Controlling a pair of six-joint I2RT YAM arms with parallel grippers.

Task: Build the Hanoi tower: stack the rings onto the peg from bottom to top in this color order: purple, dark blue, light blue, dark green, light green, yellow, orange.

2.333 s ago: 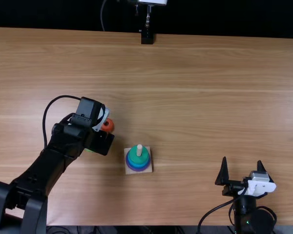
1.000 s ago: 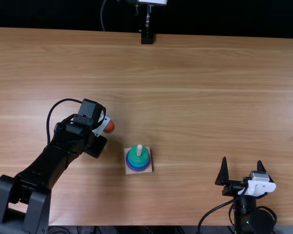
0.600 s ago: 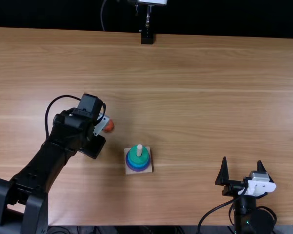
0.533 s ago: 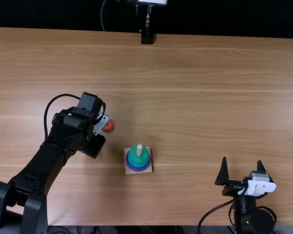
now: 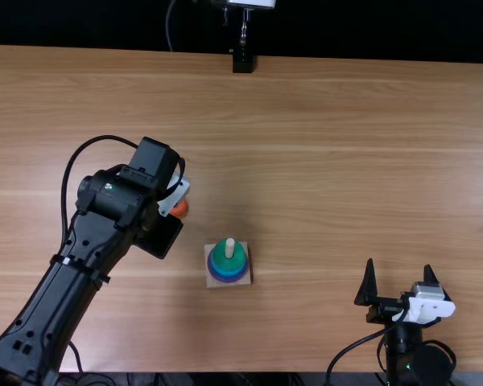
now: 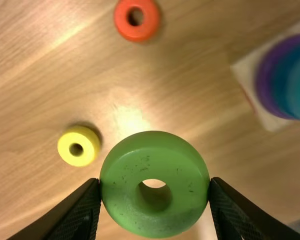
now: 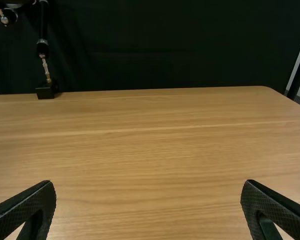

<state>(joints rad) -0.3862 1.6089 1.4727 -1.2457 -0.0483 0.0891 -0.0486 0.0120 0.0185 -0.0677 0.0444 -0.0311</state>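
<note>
My left gripper [image 5: 159, 236] is over the table, left of the peg's square base [image 5: 245, 280]. In the left wrist view the left gripper [image 6: 155, 187] is shut on the light green ring [image 6: 122, 202], holding it by its sides above the table. On the peg [image 5: 230, 247] sit the purple ring [image 5: 229, 281], blue rings [image 5: 216, 268] and dark green ring [image 5: 237, 261]. The orange ring [image 5: 179, 208] lies beside the left gripper; the yellow ring [image 6: 80, 146] lies on the table. My right gripper [image 5: 401, 277] stands open at the near right; its fingers are wide apart in the right wrist view [image 7: 149, 207].
A black clamp mount [image 5: 242, 62] stands at the table's far edge [image 5: 346, 59]. A black cable [image 5: 350, 347] loops beside the right arm. The left arm [image 5: 56, 297] stretches across the table's left part.
The left arm has shifted, its wrist housing now a little farther from the near edge than a second ago. The right arm and the peg stack have kept still.
</note>
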